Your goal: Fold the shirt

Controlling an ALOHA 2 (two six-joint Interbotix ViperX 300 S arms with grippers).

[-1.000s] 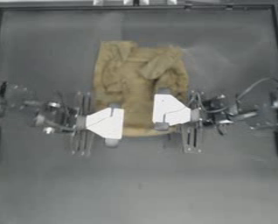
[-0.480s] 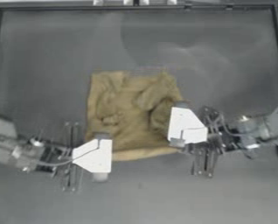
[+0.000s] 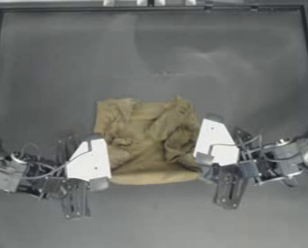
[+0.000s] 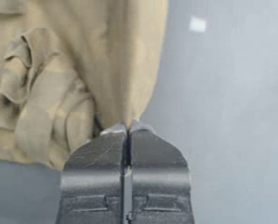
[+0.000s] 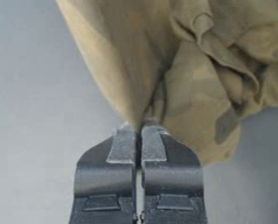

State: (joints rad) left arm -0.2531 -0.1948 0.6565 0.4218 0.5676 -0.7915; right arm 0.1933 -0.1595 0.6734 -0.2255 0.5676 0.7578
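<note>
With the left claw (image 3: 100,183) and right claw (image 3: 204,160) each clamped on a near corner of the shirt (image 3: 146,138), bunched mid-worktop (image 3: 157,48), we should pull evenly, as its far edge seems crumpled

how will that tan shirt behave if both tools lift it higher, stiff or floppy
Probably floppy: the shirt is already bunched into soft folds between the left tool and right tool. It likely sags in the middle, since each tool pinches only a thin edge. Seems light; the cloth drapes thinly from both pinches.
</note>
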